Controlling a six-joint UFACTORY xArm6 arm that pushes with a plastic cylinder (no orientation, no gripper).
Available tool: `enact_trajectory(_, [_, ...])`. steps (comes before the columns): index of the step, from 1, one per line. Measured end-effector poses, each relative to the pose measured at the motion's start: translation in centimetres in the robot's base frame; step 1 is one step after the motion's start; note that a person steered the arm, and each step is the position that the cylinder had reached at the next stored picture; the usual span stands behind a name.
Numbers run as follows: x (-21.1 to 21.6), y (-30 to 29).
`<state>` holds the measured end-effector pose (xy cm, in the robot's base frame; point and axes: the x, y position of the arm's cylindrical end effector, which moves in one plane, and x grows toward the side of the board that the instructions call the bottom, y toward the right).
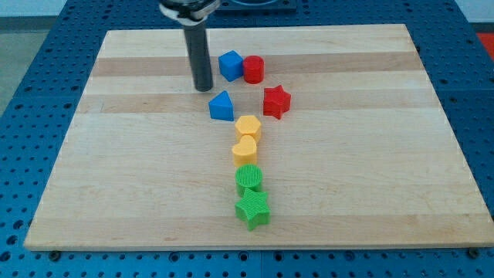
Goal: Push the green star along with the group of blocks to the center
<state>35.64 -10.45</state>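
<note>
**Task status: push not started; green star near the bottom edge**

You are working with a rod, not a gripper: there are no jaws to open, close or grip, so no jaw state applies.

1. Locate my tip point(203, 88). It rests on the wooden board point(370, 185) in the upper part, closer to the centre than to the top edge, just left of the blue cube point(230, 65) and up-left of the blue wedge-shaped block point(221, 106). It touches neither, as far as the view shows.

2. Locate the green star point(252, 209). It sits near the bottom edge, slightly right of the board's midline, touching or almost touching the green round block point(248, 178) directly above it.

3. Note the column above: the yellow heart point(245, 149) and the yellow hexagon point(248, 127) stand in line toward the centre. The red cylinder point(254, 69) and the red star point(275, 101) lie toward the top edge.

4. Assess progress. The green star is at the low end of the column and well apart from my tip. Judged from this layout, 0 of the push is done.

5. Remaining work, as a judgement: you must bring my tip round to the bottom-edge side of the green star, then drive upward toward the centre. Expect the 2 green blocks to move together and press on the 2 yellow ones; an off-centre contact may fan the column sideways.
</note>
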Motion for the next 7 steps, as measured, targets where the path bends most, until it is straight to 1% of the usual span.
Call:
enact_trajectory(1, [3.1, -2.7])
enact_trajectory(2, [11.4, -3.0])
enact_trajectory(3, [22.4, -3.0])
enact_trajectory(4, [26.1, -2.9])
enact_trajectory(7, [26.3, 0.0])
